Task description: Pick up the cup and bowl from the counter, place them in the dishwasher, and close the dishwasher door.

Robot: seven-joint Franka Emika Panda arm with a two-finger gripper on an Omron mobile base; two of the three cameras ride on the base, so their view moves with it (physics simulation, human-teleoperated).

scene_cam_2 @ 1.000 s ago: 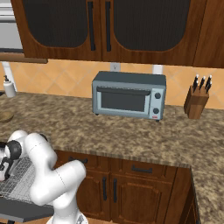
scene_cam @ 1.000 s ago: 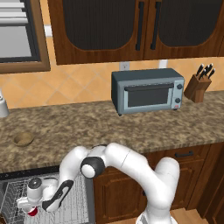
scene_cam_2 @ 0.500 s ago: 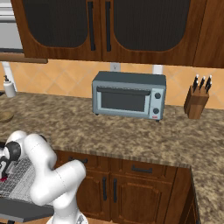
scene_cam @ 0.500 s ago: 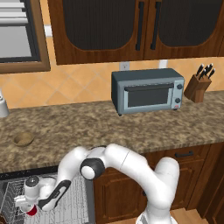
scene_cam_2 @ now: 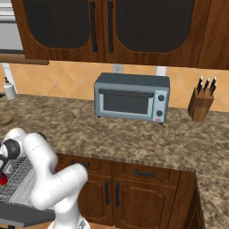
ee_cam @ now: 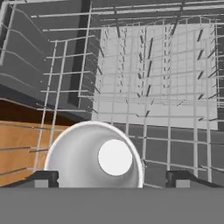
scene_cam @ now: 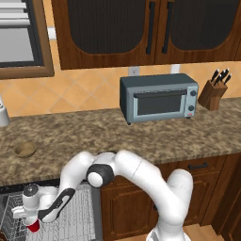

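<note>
The red cup [scene_cam: 33,227] stands upright in the wire rack [scene_cam: 80,217] of the open dishwasher, low at the left. My gripper [scene_cam: 29,217] hangs right over it. In the hand view I look down into the cup's white inside [ee_cam: 94,158]; my gripper [ee_cam: 111,180] is open, its fingertips [ee_cam: 44,179] spread wide, the right one clear of the rim. The right base view shows a sliver of the cup [scene_cam_2: 2,180] beside the rack [scene_cam_2: 20,176], above the lowered dishwasher door [scene_cam_2: 27,214]. The tan bowl [scene_cam: 24,149] sits on the counter [scene_cam: 141,136] at its left end.
A grey toaster oven [scene_cam: 159,99] and a knife block [scene_cam: 214,90] stand at the back of the counter. A white-grey container [scene_cam: 2,113] is at the far left. Dark wood cabinets [scene_cam: 202,188] run below the counter to the right of the dishwasher.
The gripper has gone from shut on the cup to wide open, letting it go in the rack. The hand has risen slightly.
</note>
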